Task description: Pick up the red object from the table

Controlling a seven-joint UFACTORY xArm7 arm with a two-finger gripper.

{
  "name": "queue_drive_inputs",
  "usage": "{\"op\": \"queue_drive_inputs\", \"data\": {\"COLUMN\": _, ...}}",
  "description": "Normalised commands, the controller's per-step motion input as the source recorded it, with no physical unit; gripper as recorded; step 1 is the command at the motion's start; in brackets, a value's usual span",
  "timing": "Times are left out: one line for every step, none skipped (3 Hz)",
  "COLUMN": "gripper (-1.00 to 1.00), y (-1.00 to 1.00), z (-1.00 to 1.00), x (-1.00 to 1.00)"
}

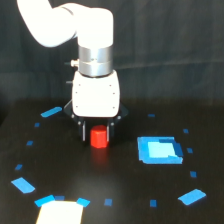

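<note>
Red object (99, 138) sits between the two dark fingers of the gripper (98, 134), near the middle of the table (120, 175), well in from every edge. The fingers flank it closely on either side, but whether they press it or only bracket it cannot be told; nor is it clear whether the block rests on the black surface or hangs just above it. The white wrist housing stands upright directly over the block. Toward the exterior view's right lies a larger bright blue patch (159, 150), apart from the block with bare black surface between. Small blue tape marks (23, 185) dot a ring farther out, and a pale rectangle (60, 213) sits at the near edge.
</note>
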Motion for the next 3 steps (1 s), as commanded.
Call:
{"op": "queue_drive_inputs", "data": {"gripper": -1.00, "y": 0.09, "z": 0.46, "x": 0.04}}
{"op": "queue_drive_inputs", "data": {"gripper": -1.00, "y": 0.58, "z": 1.00, "x": -0.15}}
{"op": "queue_drive_inputs", "data": {"gripper": -1.00, "y": 0.23, "z": 1.00, "x": -0.14}}
